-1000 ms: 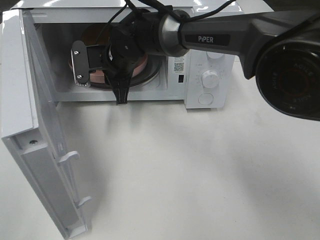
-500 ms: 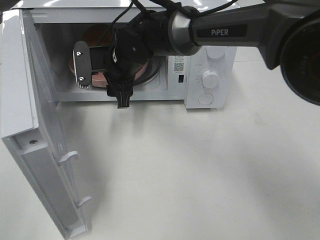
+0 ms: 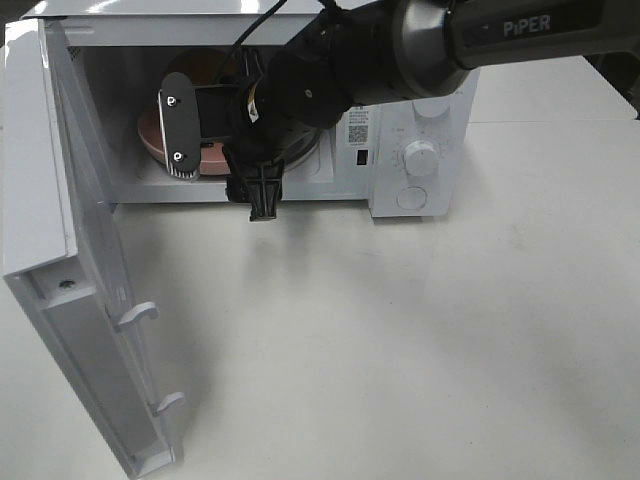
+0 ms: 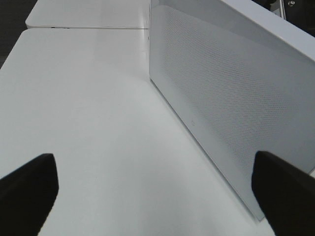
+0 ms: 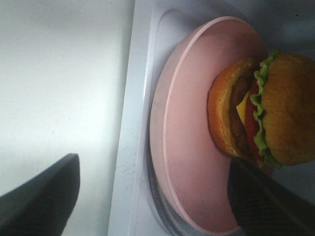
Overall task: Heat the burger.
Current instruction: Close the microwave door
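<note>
The burger (image 5: 261,108), with a golden bun, green lettuce, cheese and a dark patty, sits on a round pink plate (image 5: 192,147) inside the open microwave (image 3: 345,35). My right gripper (image 5: 152,206) is open at the oven's mouth. Its dark fingers (image 5: 44,196) stand either side of the plate's near rim and hold nothing. In the exterior high view the right gripper (image 3: 220,160) covers most of the cavity, and only a sliver of the plate (image 3: 150,135) shows. My left gripper (image 4: 157,196) is open and empty beside the microwave's perforated door.
The microwave door (image 3: 60,250) swings out wide to the left, towards the front of the white table (image 3: 400,350). Its dials (image 3: 420,158) sit on the right of the front panel. The right arm reaches in from the upper right.
The right gripper's jaws have spread wider. It has shifted slightly right. The plate and burger stay inside.
</note>
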Robot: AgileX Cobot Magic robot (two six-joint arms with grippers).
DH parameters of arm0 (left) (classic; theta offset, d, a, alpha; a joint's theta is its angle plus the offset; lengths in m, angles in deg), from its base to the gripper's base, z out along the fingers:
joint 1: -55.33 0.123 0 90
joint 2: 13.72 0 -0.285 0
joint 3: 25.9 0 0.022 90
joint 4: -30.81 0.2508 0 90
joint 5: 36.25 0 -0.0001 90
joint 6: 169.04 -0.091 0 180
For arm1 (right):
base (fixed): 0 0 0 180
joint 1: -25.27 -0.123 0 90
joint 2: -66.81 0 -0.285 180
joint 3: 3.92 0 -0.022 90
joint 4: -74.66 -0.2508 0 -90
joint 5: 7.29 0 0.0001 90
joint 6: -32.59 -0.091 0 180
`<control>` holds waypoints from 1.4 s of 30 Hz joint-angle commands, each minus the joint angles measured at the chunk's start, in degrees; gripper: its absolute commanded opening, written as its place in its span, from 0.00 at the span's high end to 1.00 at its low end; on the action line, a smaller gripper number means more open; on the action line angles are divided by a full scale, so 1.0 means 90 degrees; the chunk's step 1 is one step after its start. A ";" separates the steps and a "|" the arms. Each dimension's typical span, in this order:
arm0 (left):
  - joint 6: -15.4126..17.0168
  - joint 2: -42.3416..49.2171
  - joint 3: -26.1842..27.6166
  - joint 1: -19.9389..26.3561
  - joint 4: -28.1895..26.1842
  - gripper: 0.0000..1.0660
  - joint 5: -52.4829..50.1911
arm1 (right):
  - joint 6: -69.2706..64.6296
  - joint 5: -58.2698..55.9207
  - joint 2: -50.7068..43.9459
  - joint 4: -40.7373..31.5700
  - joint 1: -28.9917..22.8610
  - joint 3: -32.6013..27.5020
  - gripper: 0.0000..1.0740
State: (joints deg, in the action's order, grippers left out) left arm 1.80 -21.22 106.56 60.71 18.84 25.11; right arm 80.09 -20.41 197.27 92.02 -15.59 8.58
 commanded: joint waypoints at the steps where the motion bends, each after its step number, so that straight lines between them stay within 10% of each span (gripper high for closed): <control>1: 0.0032 0.0102 -0.0013 0.0019 -0.0057 0.06 0.0013 | -0.0064 0.0102 -0.0255 -0.0019 -0.0025 -0.0236 0.26; 42: 0.0032 0.0102 -0.0013 0.0019 -0.0057 0.06 0.0013 | -0.2846 -0.0312 -0.4425 -0.0057 -0.0070 -0.4183 0.29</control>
State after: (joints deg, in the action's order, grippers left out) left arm 1.80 -21.22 106.56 60.71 18.84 25.11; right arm 59.12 -21.15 160.43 91.79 -16.22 -27.45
